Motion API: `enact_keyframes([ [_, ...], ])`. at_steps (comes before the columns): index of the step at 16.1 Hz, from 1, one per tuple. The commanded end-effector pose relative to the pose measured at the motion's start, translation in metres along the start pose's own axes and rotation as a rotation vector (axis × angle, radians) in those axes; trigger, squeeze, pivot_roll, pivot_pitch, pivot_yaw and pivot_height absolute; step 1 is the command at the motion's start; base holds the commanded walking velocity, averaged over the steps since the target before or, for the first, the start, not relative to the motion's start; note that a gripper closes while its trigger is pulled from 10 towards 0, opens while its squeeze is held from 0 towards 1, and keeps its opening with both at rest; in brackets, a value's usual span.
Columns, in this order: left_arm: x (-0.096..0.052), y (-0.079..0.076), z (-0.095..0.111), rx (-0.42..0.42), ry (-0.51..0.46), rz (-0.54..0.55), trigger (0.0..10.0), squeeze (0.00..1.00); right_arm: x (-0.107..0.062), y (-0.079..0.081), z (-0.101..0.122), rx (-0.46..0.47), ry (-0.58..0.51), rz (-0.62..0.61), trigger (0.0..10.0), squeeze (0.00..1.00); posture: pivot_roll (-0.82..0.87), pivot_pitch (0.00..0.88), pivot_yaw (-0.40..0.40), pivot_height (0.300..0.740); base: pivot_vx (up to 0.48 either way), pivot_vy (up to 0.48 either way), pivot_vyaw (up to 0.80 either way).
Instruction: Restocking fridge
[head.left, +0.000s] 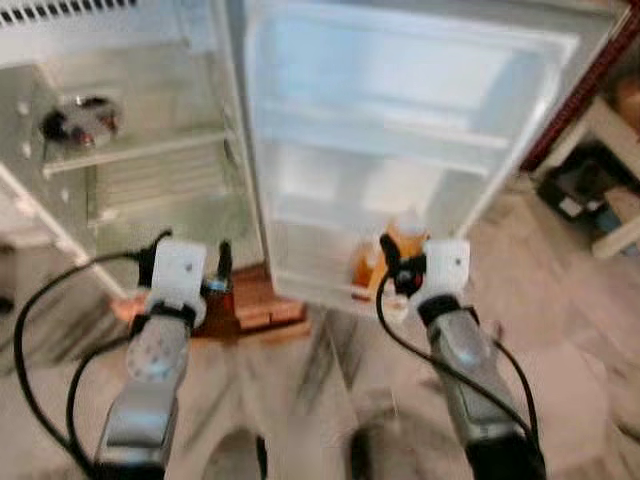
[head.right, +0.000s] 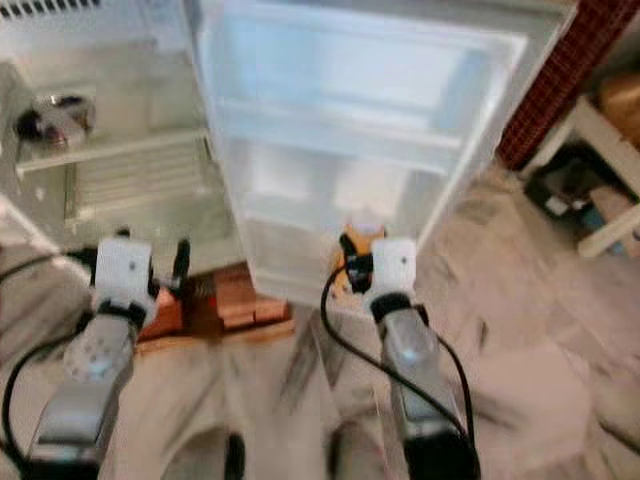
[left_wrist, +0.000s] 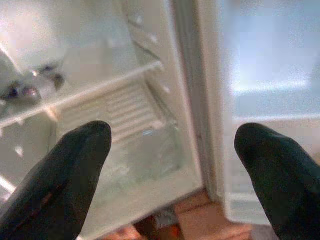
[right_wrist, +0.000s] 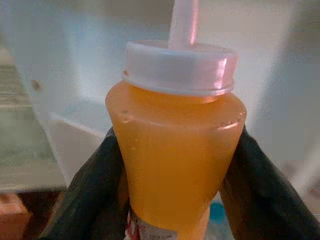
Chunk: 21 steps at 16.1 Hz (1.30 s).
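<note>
Our right gripper (right_wrist: 172, 190) was clamped on the orange bottle (right_wrist: 175, 150) before the fridge door (head.left: 400, 150); our left gripper (left_wrist: 175, 165) stood apart. Next, we judged, the bottle needed lifting onto a door shelf (head.left: 385, 140).

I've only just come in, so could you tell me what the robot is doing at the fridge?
The robot stands before the open fridge. Its right pincer is shut on a bottle of orange liquid with a white cap, held up near the door's lower shelf. The left pincer is open and empty, facing the fridge interior.
</note>
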<state>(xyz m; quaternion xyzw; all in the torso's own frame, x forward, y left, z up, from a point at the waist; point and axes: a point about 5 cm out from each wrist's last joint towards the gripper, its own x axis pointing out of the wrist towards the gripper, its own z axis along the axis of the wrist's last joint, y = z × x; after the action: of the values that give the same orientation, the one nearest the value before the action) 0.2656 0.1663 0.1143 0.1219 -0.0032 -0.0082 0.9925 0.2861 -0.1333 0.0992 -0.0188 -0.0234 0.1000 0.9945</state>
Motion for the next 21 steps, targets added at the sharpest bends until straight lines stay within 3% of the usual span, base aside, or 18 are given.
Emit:
enact_keyframes([
  [1, -0.006, -0.002, -0.007, -0.015, 0.036, 0.002, 10.0, 0.00, -0.007, -0.005, -0.005, 0.009, 0.013, -0.034, 10.0, 0.00, 0.14, 0.161, -0.047, 0.740, 0.000, 0.000, 0.00],
  [3, -0.013, 0.003, -0.016, 0.006, 0.064, 0.037, 10.0, 0.00, -0.012, -0.003, -0.008, 0.012, 0.014, -0.034, 10.0, 0.00, 0.13, 0.147, -0.048, 0.740, 0.000, 0.000, 0.00],
  [4, -0.023, 0.018, -0.028, 0.011, 0.082, 0.105, 10.0, 0.00, -0.013, -0.008, -0.008, 0.018, 0.013, -0.048, 10.0, 0.00, 0.13, 0.155, -0.047, 0.740, 0.000, 0.000, 0.00],
  [7, -0.024, 0.024, -0.029, -0.006, 0.099, 0.139, 10.0, 0.00, -0.011, -0.012, -0.003, 0.020, -0.001, -0.050, 10.0, 0.00, 0.13, 0.169, -0.055, 0.740, 0.000, 0.000, 0.00],
  [12, -0.024, 0.019, -0.028, -0.025, 0.099, 0.133, 10.0, 0.00, -0.011, -0.010, 0.000, 0.040, -0.011, -0.037, 10.0, 0.00, 0.13, 0.178, -0.060, 0.740, 0.000, 0.000, 0.00],
  [21, -0.037, 0.018, -0.032, -0.033, 0.129, 0.114, 10.0, 0.00, -0.018, -0.009, 0.000, 0.051, -0.005, 0.032, 10.0, 0.00, 0.14, 0.177, -0.067, 0.740, 0.000, 0.059, 0.00],
])
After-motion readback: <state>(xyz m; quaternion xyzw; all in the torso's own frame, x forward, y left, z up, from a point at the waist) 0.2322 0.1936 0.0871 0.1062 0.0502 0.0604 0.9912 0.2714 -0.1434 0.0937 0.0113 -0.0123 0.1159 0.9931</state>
